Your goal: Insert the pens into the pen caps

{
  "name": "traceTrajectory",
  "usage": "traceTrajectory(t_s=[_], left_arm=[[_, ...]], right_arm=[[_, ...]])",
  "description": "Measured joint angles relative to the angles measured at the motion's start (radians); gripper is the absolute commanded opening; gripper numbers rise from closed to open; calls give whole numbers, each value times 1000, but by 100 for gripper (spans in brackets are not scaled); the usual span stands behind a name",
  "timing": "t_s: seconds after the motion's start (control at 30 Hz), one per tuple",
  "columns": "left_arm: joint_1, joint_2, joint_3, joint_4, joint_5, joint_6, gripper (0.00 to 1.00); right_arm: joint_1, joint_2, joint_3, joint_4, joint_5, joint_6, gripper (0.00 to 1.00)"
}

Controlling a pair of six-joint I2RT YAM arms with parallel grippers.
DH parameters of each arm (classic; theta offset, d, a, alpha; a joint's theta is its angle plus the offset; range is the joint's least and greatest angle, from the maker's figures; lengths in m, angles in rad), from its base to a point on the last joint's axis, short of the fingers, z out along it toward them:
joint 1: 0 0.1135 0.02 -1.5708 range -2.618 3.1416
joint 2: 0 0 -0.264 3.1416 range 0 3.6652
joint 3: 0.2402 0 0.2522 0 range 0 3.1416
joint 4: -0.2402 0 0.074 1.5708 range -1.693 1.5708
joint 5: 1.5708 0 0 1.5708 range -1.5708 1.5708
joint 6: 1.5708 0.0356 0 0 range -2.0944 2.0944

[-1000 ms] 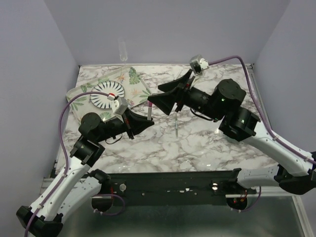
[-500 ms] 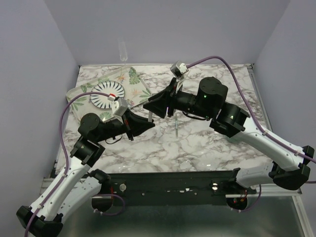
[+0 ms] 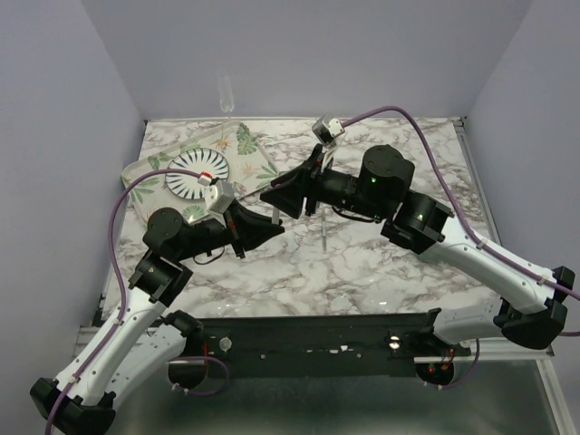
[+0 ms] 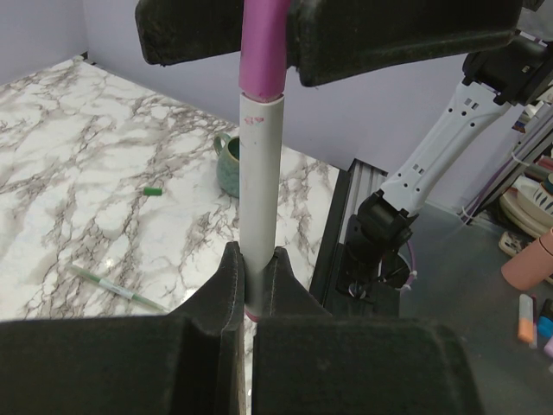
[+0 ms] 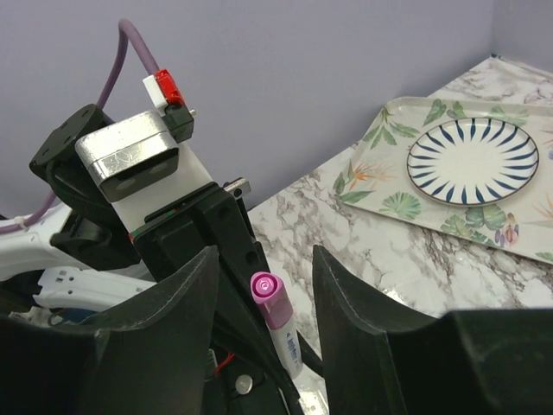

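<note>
Left wrist view: green mug (image 4: 228,166), green cap (image 4: 152,191) and second pen (image 4: 117,288) sit on the worktop (image 4: 86,130) behind. Left jaws clamp the upright white pen (image 4: 259,190); right jaws stand parted around its pink cap (image 4: 262,47).

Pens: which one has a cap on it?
The pen held in the left gripper, wearing the pink cap; the other pen lies uncapped on the table.

The table (image 3: 362,263) is white marble with grey veins. The pen (image 4: 259,216) has a whitish barrel and its cap (image 4: 262,47) is pink-magenta; the loose cap (image 4: 152,191) is green. The plate (image 3: 186,168) has dark blue and white stripes, and the tray (image 3: 249,149) has green leaves.
</note>
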Motion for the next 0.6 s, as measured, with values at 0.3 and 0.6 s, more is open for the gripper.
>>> traceTrajectory(t_s=[0.3, 0.6], left_arm=[[0, 0, 0, 0, 0, 0, 0], [0, 0, 0, 0, 1, -1, 0]], right_arm=[[-5, -1, -13, 30, 9, 15, 61], [-8, -10, -13, 42, 15, 20, 50]])
